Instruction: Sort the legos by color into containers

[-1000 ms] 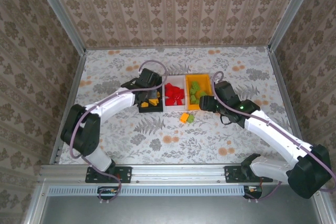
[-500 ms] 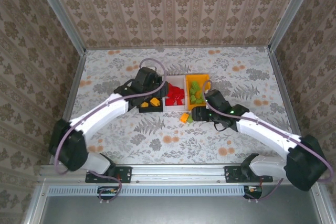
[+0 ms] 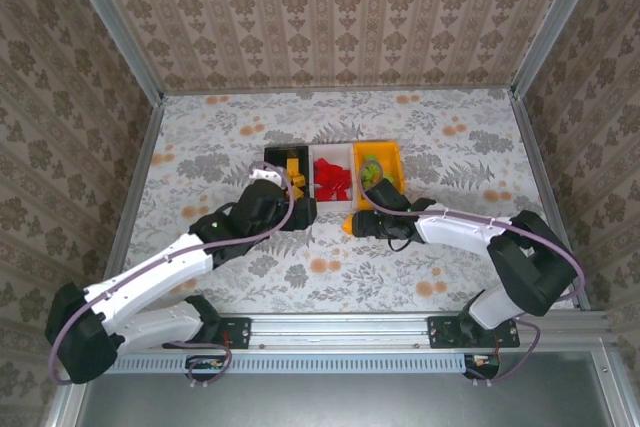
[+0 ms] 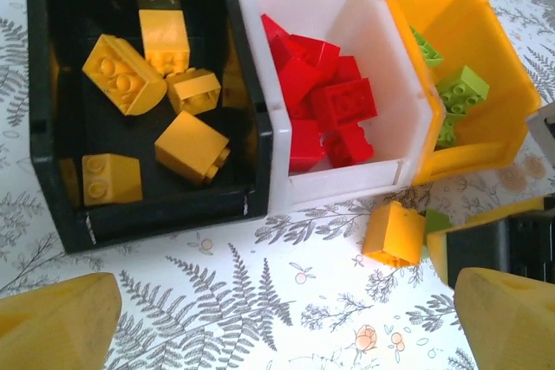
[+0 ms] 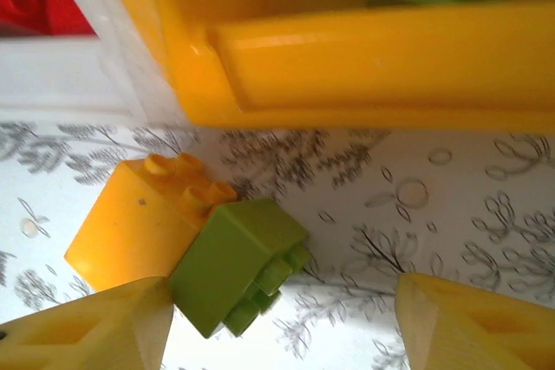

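Observation:
Side by side stand the black bin (image 4: 52, 171) with several orange bricks (image 4: 191, 146), the white bin (image 4: 408, 140) with red bricks (image 4: 334, 110), and the orange-yellow bin (image 4: 486, 84) with green bricks (image 4: 462, 90). On the table in front of the orange-yellow bin (image 5: 347, 67) lie a loose orange brick (image 5: 130, 227) and a green brick (image 5: 238, 266), touching each other. My right gripper (image 5: 286, 335) is open and low over the table; the green brick lies between its fingers, against the left one. My left gripper (image 4: 286, 335) is open and holds nothing, hovering just in front of the black bin.
The three bins (image 3: 330, 179) sit mid-table on the floral cloth (image 3: 450, 137). Both arms meet in front of them, and the right gripper (image 4: 494, 244) shows at the right edge of the left wrist view. Metal rails (image 3: 140, 157) and patterned walls enclose the table.
My left gripper has pulled back from over the black bin toward the near side. My right gripper has slid left and down from the orange-yellow bin to the two loose bricks.

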